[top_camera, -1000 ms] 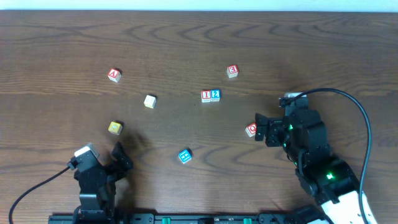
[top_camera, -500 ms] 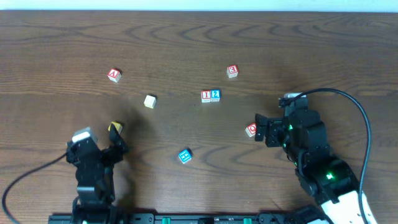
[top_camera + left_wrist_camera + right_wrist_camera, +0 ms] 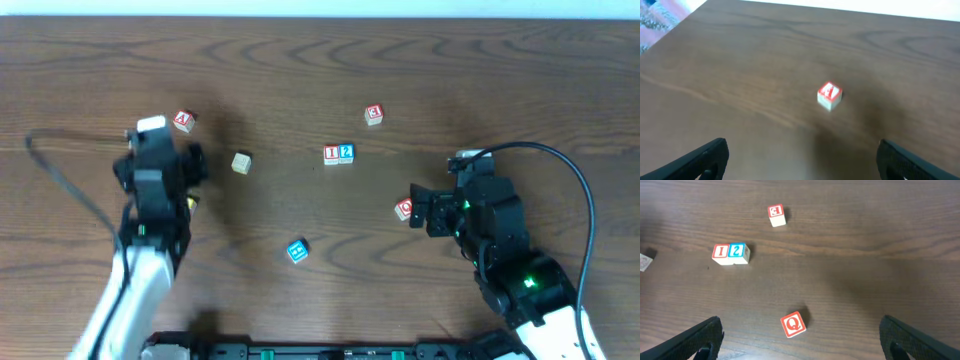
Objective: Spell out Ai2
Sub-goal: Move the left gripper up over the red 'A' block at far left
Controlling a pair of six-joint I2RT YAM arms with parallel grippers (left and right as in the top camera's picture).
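Left gripper (image 3: pixel 810 162): jaws spread wide, nothing in them.
Right gripper (image 3: pixel 802 347): spread wide too, empty, Q cube (image 3: pixel 792 324) just ahead.
A (image 3: pixel 829 95): alone at far left, ahead of the left gripper; only cube the left wrist cam gets.
I (image 3: pixel 720 253) and 2 (image 3: pixel 738 251): touching side by side mid-table, I on the left; right wrist cam also gets the 3 (image 3: pixel 776 214) behind them.
Overhead only: blue cube (image 3: pixel 297 251) near the front, plain cube (image 3: pixel 241 162) between A and I.
Table (image 3: pixel 520 80): dark wood grain, pale strip past the far edge.
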